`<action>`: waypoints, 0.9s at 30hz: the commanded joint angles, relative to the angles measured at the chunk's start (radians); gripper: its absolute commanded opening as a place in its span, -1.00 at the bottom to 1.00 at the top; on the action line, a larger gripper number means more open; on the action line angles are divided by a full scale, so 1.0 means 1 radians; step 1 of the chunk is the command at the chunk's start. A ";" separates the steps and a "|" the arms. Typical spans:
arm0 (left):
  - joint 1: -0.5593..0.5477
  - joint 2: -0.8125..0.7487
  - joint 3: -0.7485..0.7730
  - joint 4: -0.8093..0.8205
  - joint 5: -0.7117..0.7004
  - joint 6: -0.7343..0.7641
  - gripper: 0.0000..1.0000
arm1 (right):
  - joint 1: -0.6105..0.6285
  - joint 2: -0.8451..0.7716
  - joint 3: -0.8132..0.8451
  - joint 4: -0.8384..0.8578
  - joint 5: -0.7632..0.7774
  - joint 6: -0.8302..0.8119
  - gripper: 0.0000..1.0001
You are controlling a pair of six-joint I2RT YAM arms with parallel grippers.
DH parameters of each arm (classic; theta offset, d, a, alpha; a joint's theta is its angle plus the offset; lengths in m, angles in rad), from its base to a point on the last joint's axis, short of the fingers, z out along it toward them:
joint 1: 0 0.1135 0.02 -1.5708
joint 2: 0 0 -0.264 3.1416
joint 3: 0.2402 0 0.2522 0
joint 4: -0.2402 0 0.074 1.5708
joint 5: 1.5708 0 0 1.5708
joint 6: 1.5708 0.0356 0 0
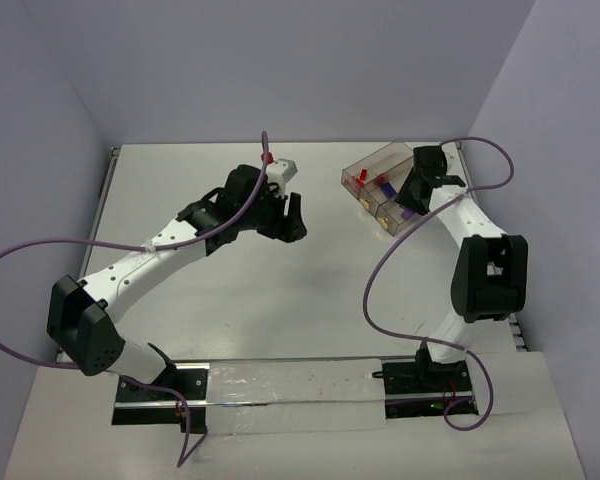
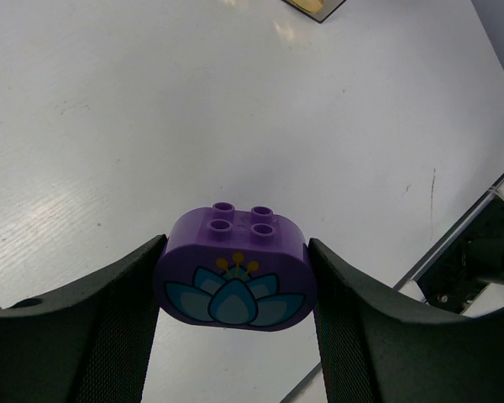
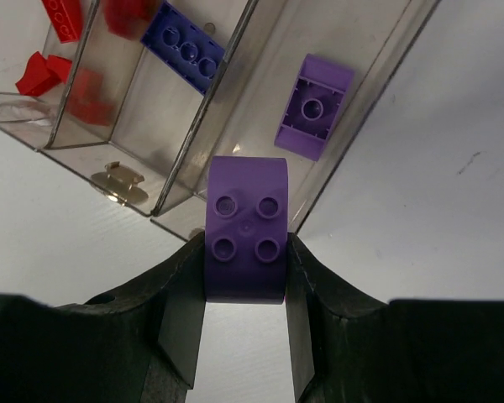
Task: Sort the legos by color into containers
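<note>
We judge these bricks light, rigid and smooth: they will not give under pressure but could slip or twist, so opposite flat faces are the best hold. The left gripper [image 1: 290,215] pinches an oval purple brick [image 2: 235,273] with a flower print by its 2 rounded ends, studs up, above the open table [image 2: 235,101] and well apart from the tray [image 1: 380,158]. Rounded ends probably make that hold the less secure one. The right gripper [image 1: 412,195] clamps an arched purple brick [image 3: 245,227] on its 2 flat sides, poised at the near edge of the tray, by the wall between the middle and the third compartment. Of the 3 compartments, one end holds red bricks [image 3: 63,17], the middle a blue brick [image 3: 185,46], the other end a purple plate [image 3: 313,105]. The tabletop is white, hard and slightly glossy, so a dropped brick would likely bounce or skid. Pale walls close in 3 sides, and the tray sits near the right one.
</note>
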 commanded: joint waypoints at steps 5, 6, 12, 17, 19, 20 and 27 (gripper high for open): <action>-0.028 0.047 0.137 -0.037 0.021 -0.031 -1.00 | -0.039 0.109 0.143 -0.008 0.017 -0.019 -0.13; -0.032 0.056 0.146 -0.044 0.025 -0.032 -1.00 | -0.044 0.122 0.148 -0.012 0.015 -0.016 -0.01; -0.042 0.080 0.198 -0.058 0.034 -0.037 -1.00 | -0.047 0.129 0.157 -0.020 0.009 -0.014 0.42; -0.042 0.087 0.205 -0.048 0.057 -0.036 -1.00 | -0.047 0.067 0.138 -0.005 -0.056 -0.028 0.46; -0.042 0.085 0.201 -0.041 0.067 -0.030 -1.00 | -0.047 0.005 0.106 0.041 -0.168 -0.044 0.44; -0.042 0.083 0.197 -0.037 0.072 -0.022 -1.00 | -0.045 -0.032 0.076 0.089 -0.284 -0.042 0.44; -0.042 0.063 0.165 -0.005 0.108 0.041 -1.00 | -0.020 -0.169 0.038 0.224 -0.923 0.123 0.47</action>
